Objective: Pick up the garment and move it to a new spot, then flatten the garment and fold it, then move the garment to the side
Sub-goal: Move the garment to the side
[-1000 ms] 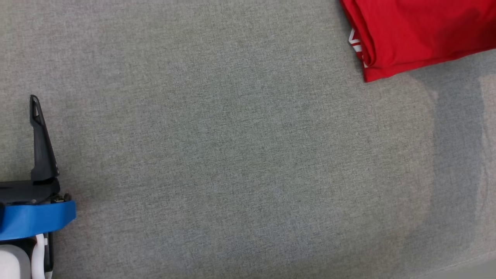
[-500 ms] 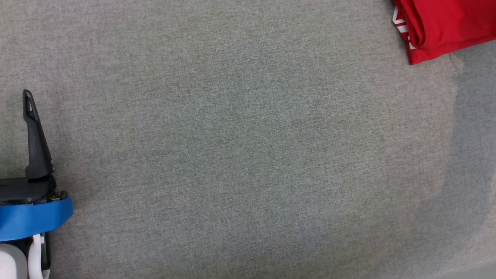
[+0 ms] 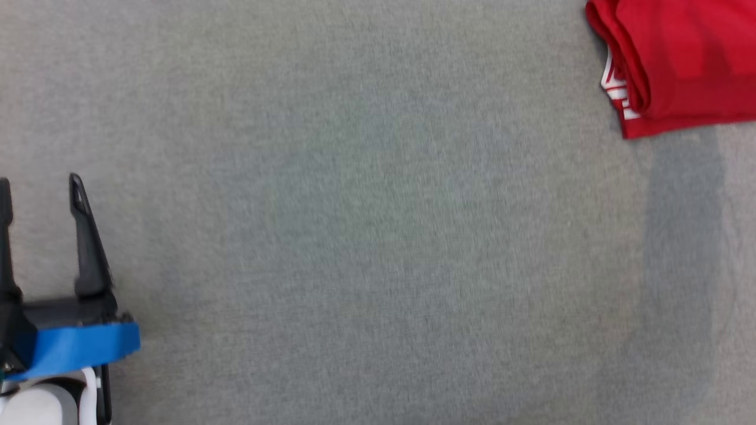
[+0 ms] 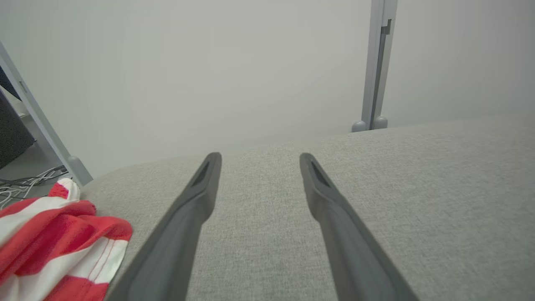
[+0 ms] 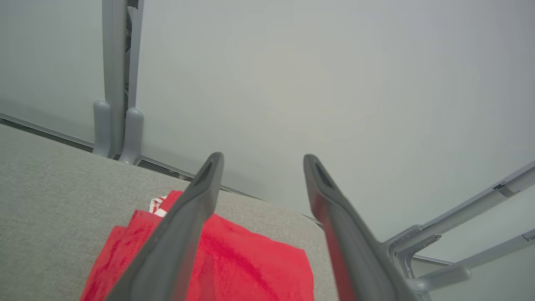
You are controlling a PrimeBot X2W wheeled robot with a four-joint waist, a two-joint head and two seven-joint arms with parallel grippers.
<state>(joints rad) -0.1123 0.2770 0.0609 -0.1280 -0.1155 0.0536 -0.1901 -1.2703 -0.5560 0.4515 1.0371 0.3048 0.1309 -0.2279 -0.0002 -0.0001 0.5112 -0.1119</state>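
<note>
The folded red garment (image 3: 685,59) lies at the far right of the gray woven upholstery (image 3: 378,236) — smooth knit, white print peeking from its rounded fold. The right gripper (image 5: 261,156) hangs over it, tapered dark fingers spread and empty. The left gripper (image 3: 39,180), well apart from it, is likewise spread — near a crumpled red-and-white striped cloth (image 4: 54,234).

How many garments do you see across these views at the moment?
2: a folded red garment at the head view's upper right, and a crumpled red-and-white striped garment at the left wrist view's lower left. Others may lie out of frame.
</note>
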